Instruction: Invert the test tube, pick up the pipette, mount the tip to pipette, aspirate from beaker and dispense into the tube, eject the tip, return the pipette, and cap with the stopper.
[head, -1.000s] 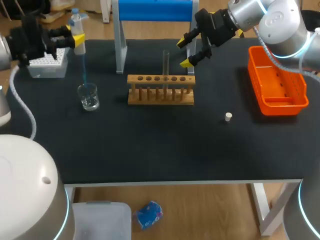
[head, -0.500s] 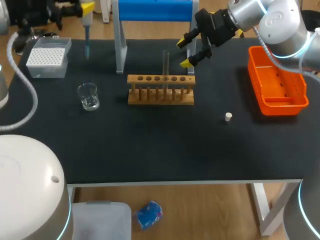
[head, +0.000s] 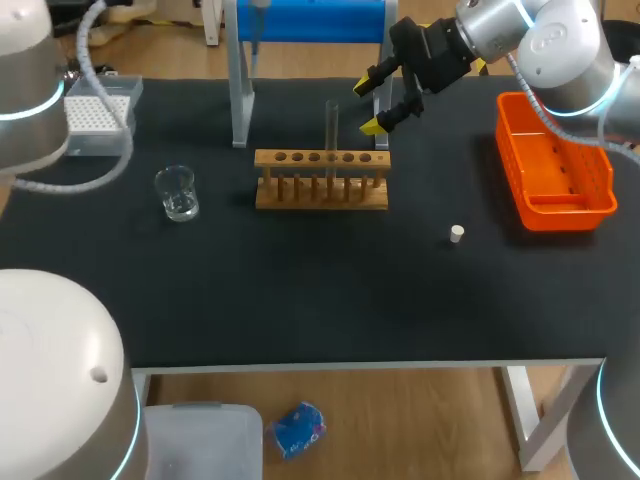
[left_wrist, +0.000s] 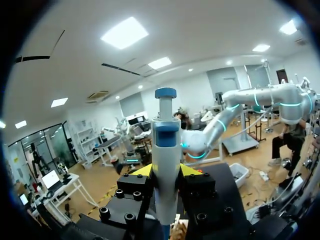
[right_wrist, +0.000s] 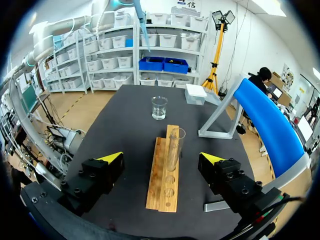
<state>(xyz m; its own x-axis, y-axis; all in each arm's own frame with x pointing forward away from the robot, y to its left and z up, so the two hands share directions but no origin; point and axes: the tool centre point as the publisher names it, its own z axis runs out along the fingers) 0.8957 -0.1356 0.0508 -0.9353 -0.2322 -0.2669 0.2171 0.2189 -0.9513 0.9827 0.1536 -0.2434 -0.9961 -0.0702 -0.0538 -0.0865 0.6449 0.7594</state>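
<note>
L gripper (left_wrist: 165, 171) prob. tight on pipette (left_wrist: 166, 140) — R gripper (right_wrist: 162, 158) wide open, empty, near test tube (right_wrist: 175, 146)

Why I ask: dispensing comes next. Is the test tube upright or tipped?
Upright. The test tube stands vertical in a hole of the wooden rack, its open mouth on top.

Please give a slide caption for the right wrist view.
Open right gripper faces the test tube standing upright in the wooden rack.

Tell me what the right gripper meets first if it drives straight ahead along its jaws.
Probably the test tube standing in the wooden rack, ahead of the right gripper; depth is unclear.
</note>
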